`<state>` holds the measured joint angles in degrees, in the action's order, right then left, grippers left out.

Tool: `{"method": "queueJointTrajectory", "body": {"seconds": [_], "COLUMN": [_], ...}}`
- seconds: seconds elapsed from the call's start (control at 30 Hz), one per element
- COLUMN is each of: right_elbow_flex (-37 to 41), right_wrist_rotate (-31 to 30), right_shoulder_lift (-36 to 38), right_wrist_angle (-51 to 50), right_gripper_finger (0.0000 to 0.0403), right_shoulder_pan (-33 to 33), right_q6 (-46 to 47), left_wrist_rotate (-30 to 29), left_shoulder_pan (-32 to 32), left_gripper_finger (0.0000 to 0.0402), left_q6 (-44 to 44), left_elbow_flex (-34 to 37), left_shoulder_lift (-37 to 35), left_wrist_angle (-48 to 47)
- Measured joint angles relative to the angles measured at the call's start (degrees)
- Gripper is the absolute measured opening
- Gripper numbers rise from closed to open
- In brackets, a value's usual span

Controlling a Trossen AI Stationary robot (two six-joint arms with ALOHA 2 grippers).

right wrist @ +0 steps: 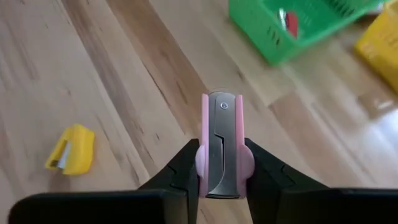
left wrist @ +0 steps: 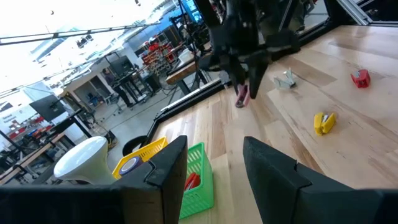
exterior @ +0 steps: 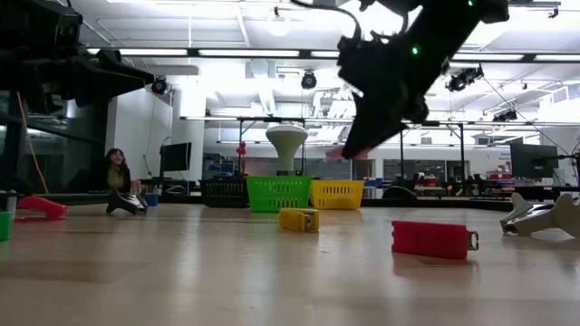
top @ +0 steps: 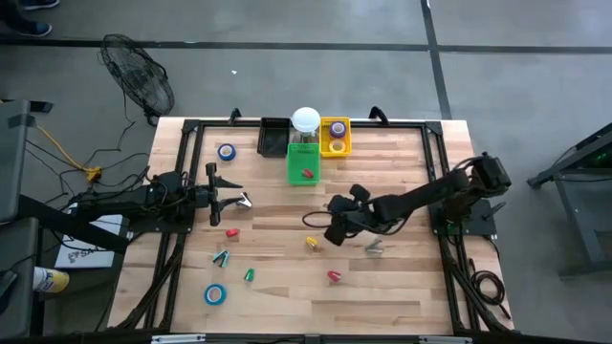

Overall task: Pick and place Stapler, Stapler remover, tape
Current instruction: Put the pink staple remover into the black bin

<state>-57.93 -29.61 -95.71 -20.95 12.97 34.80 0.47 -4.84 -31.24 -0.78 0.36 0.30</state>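
Right gripper (right wrist: 221, 171) jaws clamp pink stapler remover (right wrist: 222, 143)

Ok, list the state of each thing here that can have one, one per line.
Right gripper: shut on the pink stapler remover, lifted off the table.
Left gripper: open, empty.
Green plastic basket: holds a red item.
Yellow plastic basket: holds tape rolls.
Small yellow stapler: lying on the table.

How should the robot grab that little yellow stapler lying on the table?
Probably from straight above, pinching the yellow stapler across its narrow sides near the middle. It lies flat on the table with open wood around it, so fingers can drop on both sides.
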Motion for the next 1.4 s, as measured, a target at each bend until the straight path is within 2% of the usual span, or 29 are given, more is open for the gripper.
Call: {"method": "queueJointTrajectory", "body": {"seconds": [0.3, 0.5, 1.07, 1.4], "right_elbow_flex": [-0.02, -0.02, -0.04, -0.07], "right_wrist_rotate": [-1.53, -2.81, -4.78, -5.42], "right_shoulder_lift": [1.34, 1.34, 1.41, 1.43], "right_wrist_angle": [3.13, 4.62, 5.64, 7.54], "right_gripper_finger": [0.0081, 0.0081, 0.0081, 0.0081], "right_shoulder_pan": [0.00, -0.04, -0.04, 0.00], "right_q6": [-11.37, -15.31, -17.38, -21.96], "left_wrist_rotate": [0.04, 0.04, 0.33, 0.46], "left_shoulder_pan": [0.00, 0.00, -0.02, -0.01], "left_gripper_finger": [0.0154, 0.0154, 0.0154, 0.0154], "left_q6": [0.00, 0.02, 1.05, 1.52], "left_elbow_flex": [0.00, 0.00, 0.00, 0.00], "left_shoulder_lift": [0.00, 0.00, 0.02, 0.01], "left_wrist_angle": [0.00, 0.00, 0.00, 0.02]}}
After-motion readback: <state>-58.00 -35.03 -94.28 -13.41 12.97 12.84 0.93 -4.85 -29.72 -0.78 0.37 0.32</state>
